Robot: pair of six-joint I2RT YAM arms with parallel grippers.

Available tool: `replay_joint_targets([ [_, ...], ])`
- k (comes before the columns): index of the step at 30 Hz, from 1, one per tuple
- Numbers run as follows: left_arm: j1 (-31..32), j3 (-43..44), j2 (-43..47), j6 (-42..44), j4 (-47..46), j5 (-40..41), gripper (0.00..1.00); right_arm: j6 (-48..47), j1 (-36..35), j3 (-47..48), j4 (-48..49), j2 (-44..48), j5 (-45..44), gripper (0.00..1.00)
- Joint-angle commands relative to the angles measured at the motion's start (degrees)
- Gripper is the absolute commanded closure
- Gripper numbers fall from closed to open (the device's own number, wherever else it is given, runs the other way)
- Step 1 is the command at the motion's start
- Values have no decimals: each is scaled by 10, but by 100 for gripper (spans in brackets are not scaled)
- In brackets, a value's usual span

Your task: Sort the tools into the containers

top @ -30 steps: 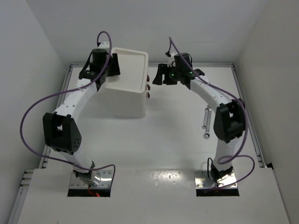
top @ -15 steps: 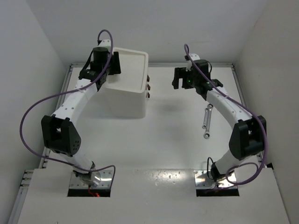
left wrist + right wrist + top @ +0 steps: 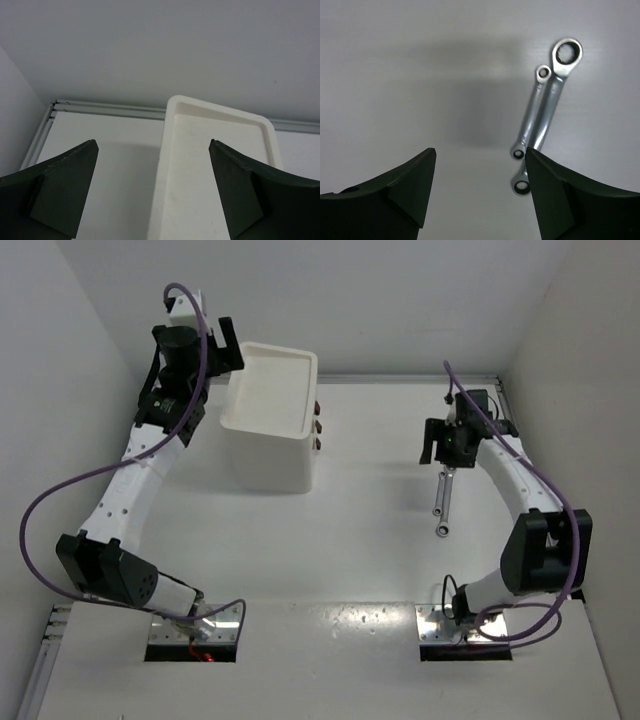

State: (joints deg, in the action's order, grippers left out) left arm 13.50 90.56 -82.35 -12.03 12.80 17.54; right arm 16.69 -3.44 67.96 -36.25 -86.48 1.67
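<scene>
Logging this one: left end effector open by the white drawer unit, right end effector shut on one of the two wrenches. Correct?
No. The right end effector is open and empty; the right wrist view shows both wrenches lying on the table. The rest holds.

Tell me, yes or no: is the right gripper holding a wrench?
No, the right gripper is open and empty; both wrenches lie on the table.

White plastic box-shaped drawer unit [image 3: 270, 460] sits far-left on the table [image 3: 360, 540], its small dark knobs [image 3: 317, 426] facing right. Two slim silver metal wrenches [image 3: 546, 115] lie side by side, touching, well right of it. Right gripper [image 3: 480, 150] hangs near their far ends. Left gripper [image 3: 152, 145] hangs over the unit's left rim.
</scene>
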Motion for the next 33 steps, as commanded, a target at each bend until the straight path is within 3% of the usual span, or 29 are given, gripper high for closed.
replay_joint_targets([
  [1,-8,11,13,-2,23,40,0,23,39,-17,-100,13,-10,29],
  [3,-16,-13,19,-2,28,40,0,28,54,-32,-119,13,-18,30],
  [8,-29,-64,47,-2,28,50,0,40,86,-69,-114,-17,-39,54],
  [13,-34,-83,52,-2,35,43,0,40,99,-40,-88,-70,-46,61],
  [22,-50,-88,41,-14,40,16,0,40,112,28,-66,-184,-60,61],
  [33,-71,-82,25,-31,45,-2,0,40,112,69,-61,-245,-61,61],
])
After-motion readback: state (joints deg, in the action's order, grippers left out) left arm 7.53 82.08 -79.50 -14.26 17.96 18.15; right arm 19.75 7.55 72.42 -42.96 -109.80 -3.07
